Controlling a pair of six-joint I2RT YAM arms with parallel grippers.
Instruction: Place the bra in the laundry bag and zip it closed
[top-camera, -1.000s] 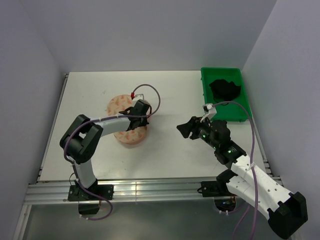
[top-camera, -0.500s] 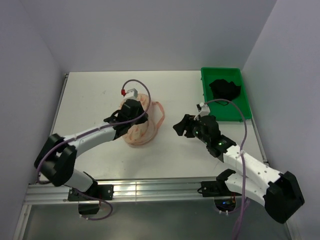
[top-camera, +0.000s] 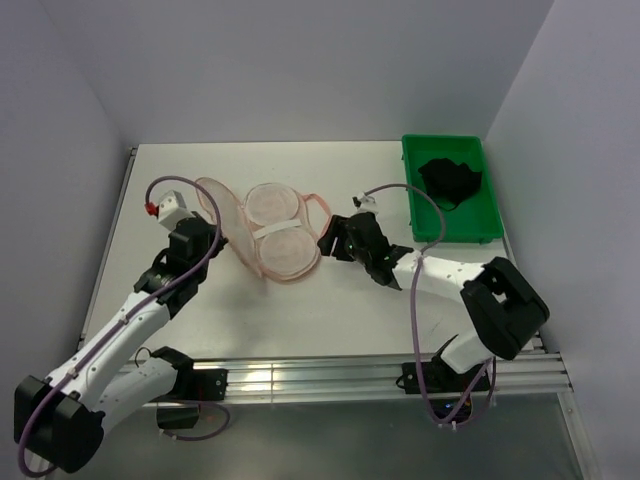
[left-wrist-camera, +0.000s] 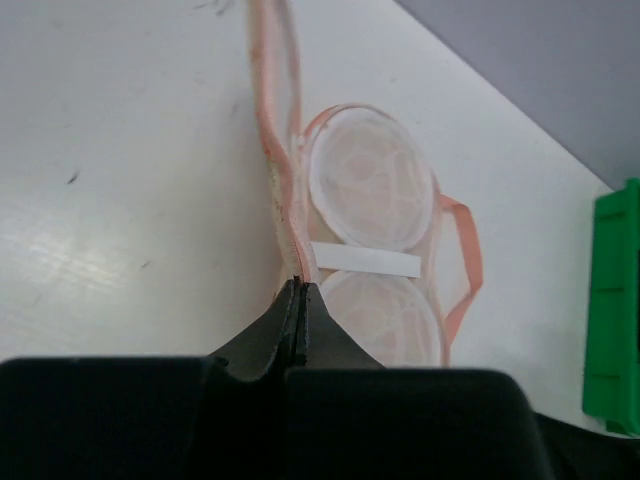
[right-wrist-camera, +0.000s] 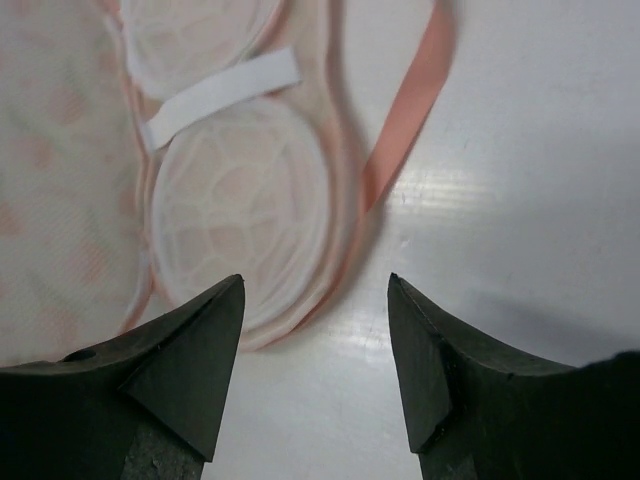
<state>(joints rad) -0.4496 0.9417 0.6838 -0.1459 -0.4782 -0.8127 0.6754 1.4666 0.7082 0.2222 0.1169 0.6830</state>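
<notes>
The laundry bag (top-camera: 275, 228) lies open mid-table, peach-pink mesh with two round white lobes and a pink strap. My left gripper (top-camera: 210, 240) is shut on the bag's pink zip trim (left-wrist-camera: 296, 262) and holds the flap (top-camera: 215, 205) up and to the left. The bag (left-wrist-camera: 368, 180) lies in the middle of the left wrist view. My right gripper (top-camera: 327, 243) is open and empty, low over the table at the bag's right edge. In the right wrist view the lower lobe (right-wrist-camera: 240, 195) and the strap (right-wrist-camera: 410, 110) lie just past its gripper (right-wrist-camera: 315, 290). The black bra (top-camera: 450, 180) lies in the green tray.
The green plastic tray (top-camera: 485, 228) stands at the table's back right corner, and its edge shows in the left wrist view (left-wrist-camera: 612, 310). Grey walls close in the table on the left, back and right. A cable loops from the right arm toward the tray.
My left gripper has pulled left with the trim and swung the flap open, so the two lobes now show. My right gripper has moved left to the bag's right edge.
</notes>
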